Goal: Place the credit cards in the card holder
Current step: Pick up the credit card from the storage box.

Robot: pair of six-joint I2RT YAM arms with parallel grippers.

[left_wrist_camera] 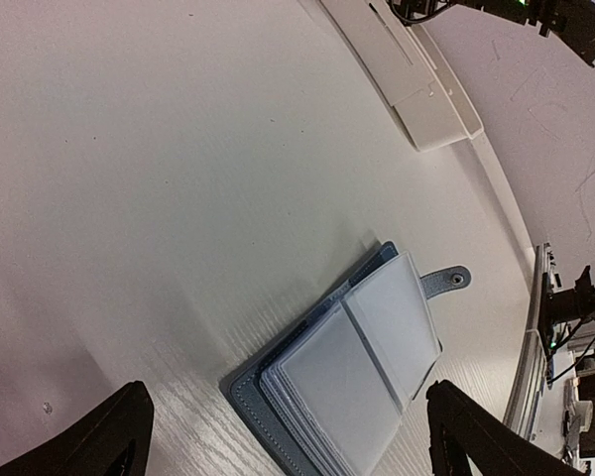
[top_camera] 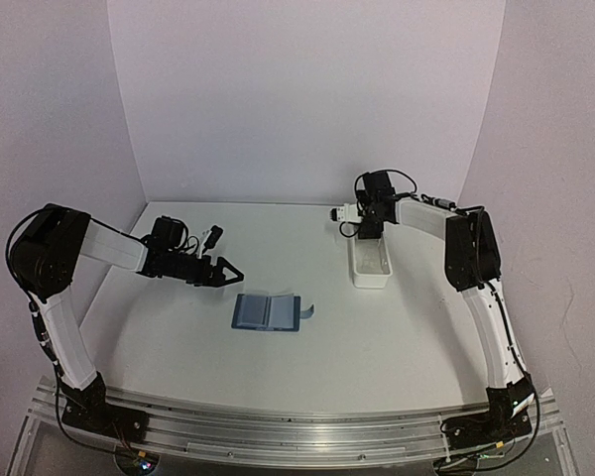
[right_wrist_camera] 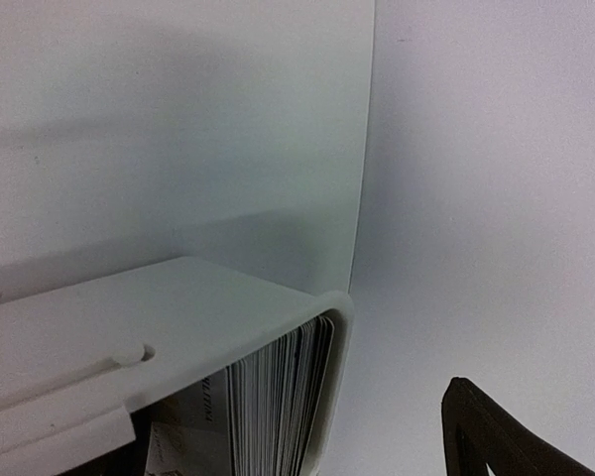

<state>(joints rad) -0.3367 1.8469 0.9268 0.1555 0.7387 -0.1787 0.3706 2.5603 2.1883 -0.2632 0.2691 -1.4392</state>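
The card holder point(top_camera: 268, 311) lies open flat on the table, dark blue with pale clear pocket pages, its snap tab point(left_wrist_camera: 446, 282) sticking out to one side. My left gripper point(top_camera: 230, 278) hovers open just left of it; in the left wrist view the card holder point(left_wrist_camera: 347, 367) sits between and beyond the two dark fingertips point(left_wrist_camera: 109, 436), untouched. The credit cards point(right_wrist_camera: 278, 397) stand on edge in a tight stack at one end of the white tray point(right_wrist_camera: 178, 317). My right gripper point(top_camera: 369, 234) is over that far end, open, with one finger point(right_wrist_camera: 496, 431) showing beside the tray and nothing held.
The long white tray point(top_camera: 371, 263) lies at the right of the table, running away from the arms. Pale walls close the table at the back and sides. The metal rail point(top_camera: 278, 431) with both arm bases runs along the near edge.
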